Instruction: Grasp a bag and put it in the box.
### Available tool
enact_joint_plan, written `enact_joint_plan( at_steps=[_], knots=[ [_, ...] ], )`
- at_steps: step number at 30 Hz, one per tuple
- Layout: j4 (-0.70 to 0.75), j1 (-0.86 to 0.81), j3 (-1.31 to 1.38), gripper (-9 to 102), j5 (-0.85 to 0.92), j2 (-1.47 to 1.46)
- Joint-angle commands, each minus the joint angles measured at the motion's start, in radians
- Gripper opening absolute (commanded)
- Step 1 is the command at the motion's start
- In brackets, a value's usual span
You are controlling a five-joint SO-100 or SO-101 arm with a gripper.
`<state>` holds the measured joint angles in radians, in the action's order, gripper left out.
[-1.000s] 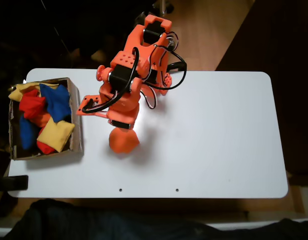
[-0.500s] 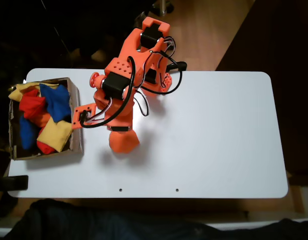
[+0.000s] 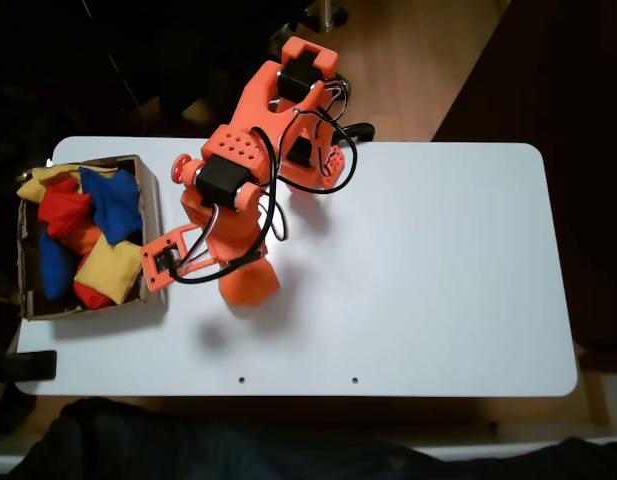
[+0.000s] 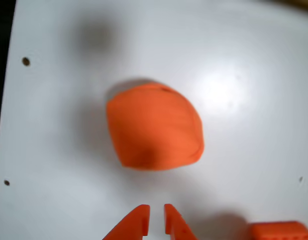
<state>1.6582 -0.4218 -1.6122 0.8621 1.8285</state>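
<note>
A white table [image 3: 438, 280] with rounded corners is being seen from above in the fixed view, two small dark holes [image 3: 241, 380] being shown near its lower edge. Blue [image 3: 113, 200], red [image 3: 63, 212] and yellow [image 3: 110, 270] bags are being kept heaped together at the left end. Wooden flooring [image 3: 418, 70] is being lit beyond the far edge, while dark surroundings are being left indistinct.

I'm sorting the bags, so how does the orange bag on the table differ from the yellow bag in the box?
The orange bag lies alone on the white table; the yellow bag sits in the cardboard box, piled among red and blue bags. The orange one looks rounded, the yellow one flatter and squarer. Both look like soft cloth.
</note>
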Motion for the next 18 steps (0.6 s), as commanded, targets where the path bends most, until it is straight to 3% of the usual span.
enact_joint_plan(
  at_steps=[1, 10, 18],
  knots=[
    [-0.009, -0.011, 0.041, 6, 0.037, -0.005],
    [-0.011, -0.021, 0.038, 8, 0.100, -0.034],
    [-0.015, -0.043, 0.037, 28, 0.144, -0.057]
  ],
)
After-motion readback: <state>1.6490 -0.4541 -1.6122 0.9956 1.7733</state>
